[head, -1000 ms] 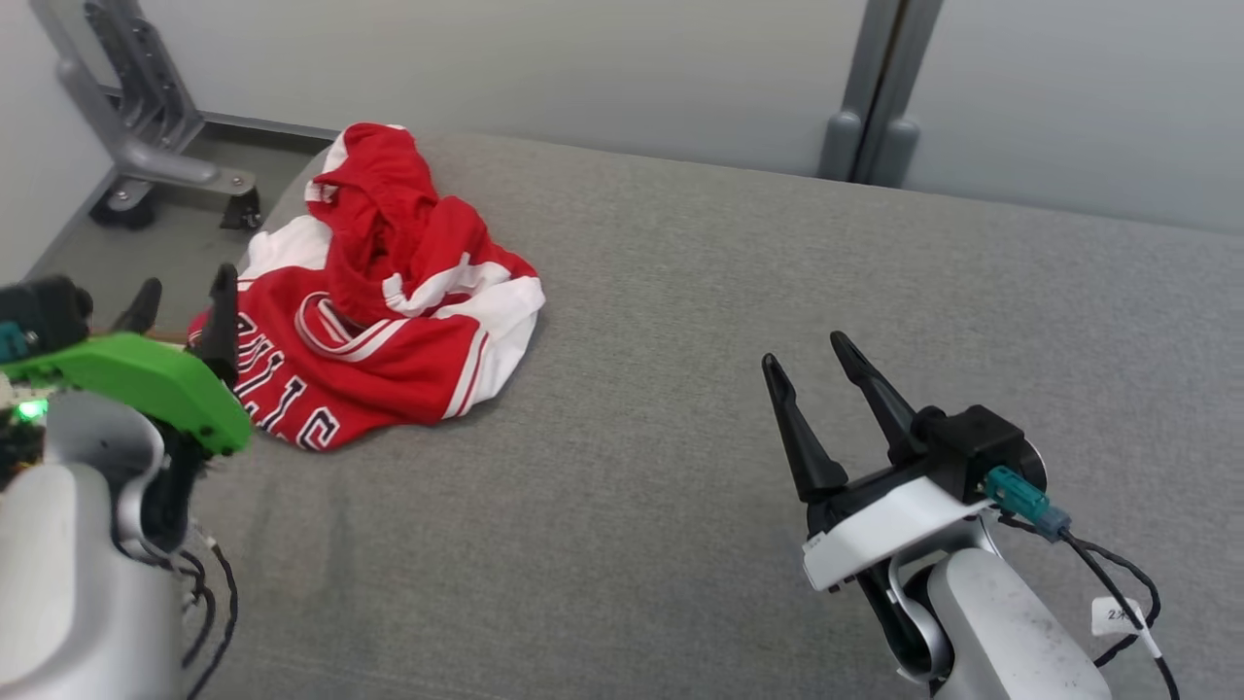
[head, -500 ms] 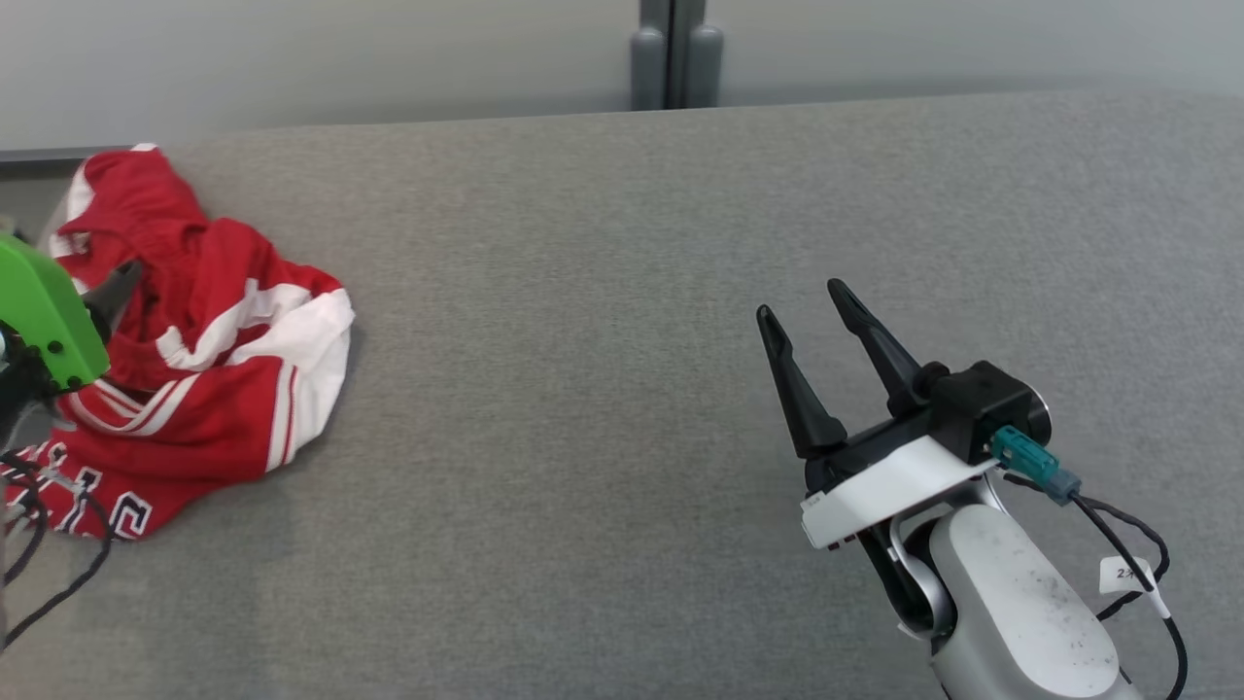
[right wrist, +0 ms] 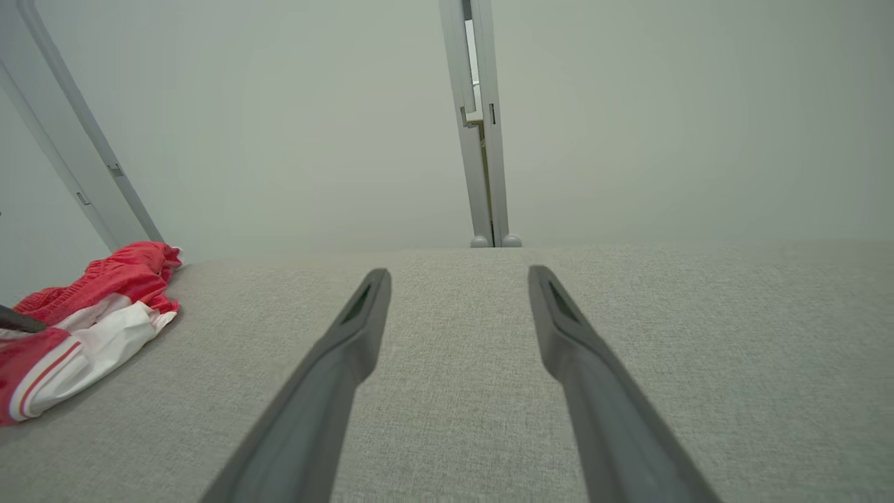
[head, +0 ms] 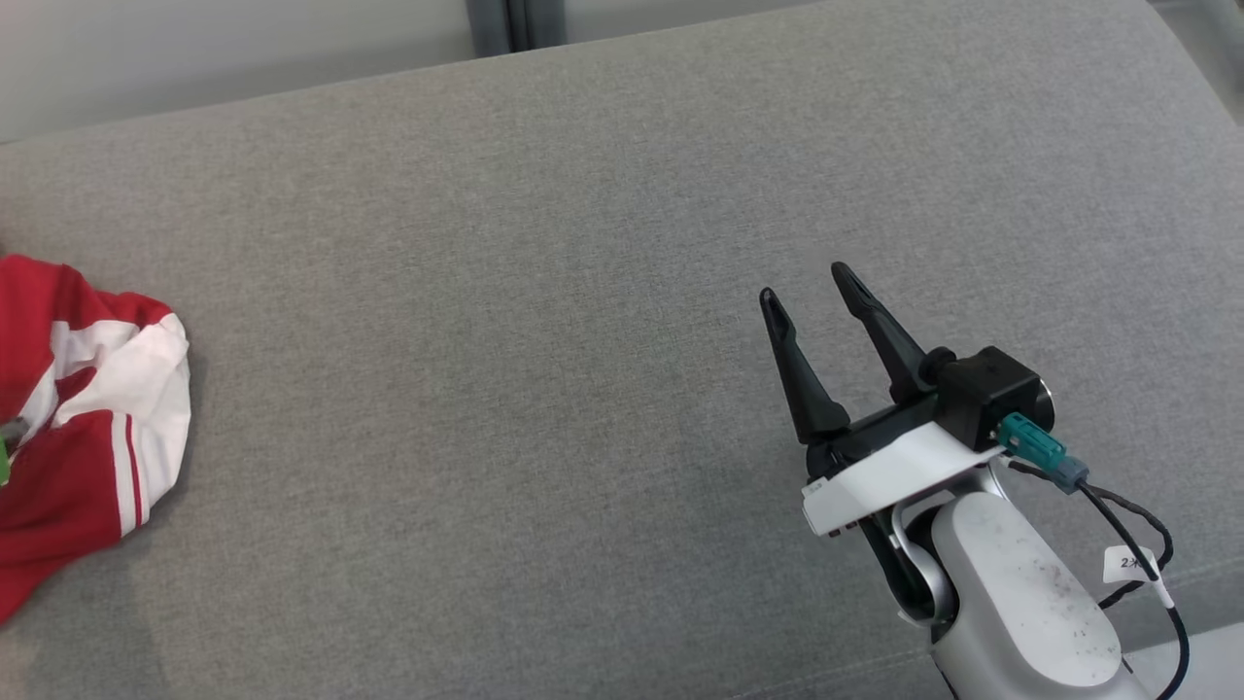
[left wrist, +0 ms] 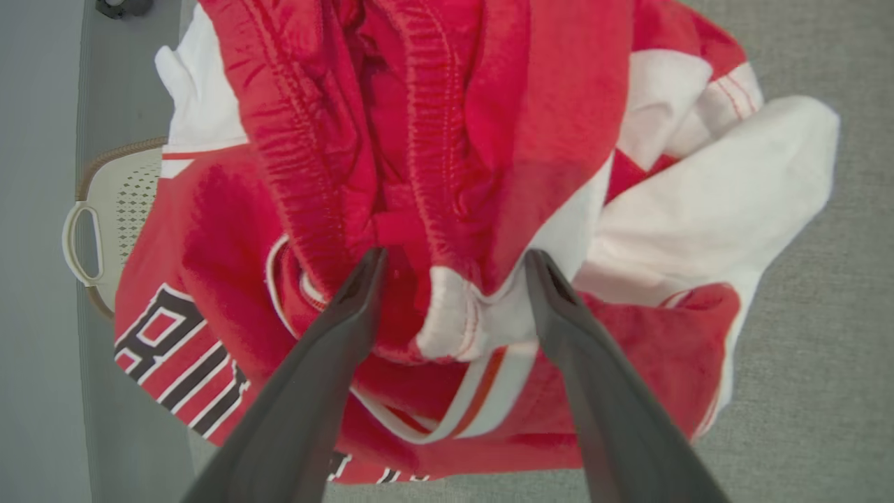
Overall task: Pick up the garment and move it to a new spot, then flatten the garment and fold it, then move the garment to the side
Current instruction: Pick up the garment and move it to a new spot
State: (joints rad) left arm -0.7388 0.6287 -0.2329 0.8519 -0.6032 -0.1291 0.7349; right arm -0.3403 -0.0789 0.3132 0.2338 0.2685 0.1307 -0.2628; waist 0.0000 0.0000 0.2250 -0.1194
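The garment [head: 87, 428] is a crumpled red and white jersey with dark lettering, lying at the left edge of the head view on a grey padded surface. The left wrist view looks down on the garment [left wrist: 447, 140] from close by. My left gripper [left wrist: 455, 262] is open there, its two fingers standing either side of a raised red and white fold. My right gripper [head: 805, 284] is open over bare padding far to the right of the jersey, with nothing between its fingers. The right wrist view shows that gripper [right wrist: 459, 274] open and the garment [right wrist: 84, 314] far off to its left.
The grey padded surface [head: 544, 340] stretches wide between the jersey and my right arm. A pale wall with a grey post [right wrist: 482, 140] stands behind it. Below the surface's left edge, a beige perforated basket [left wrist: 105, 216] sits on the floor, partly under the jersey.
The head camera has swung to the right, so the jersey now sits at the picture's left edge. My left gripper has moved in over the jersey. Both grippers stay open.
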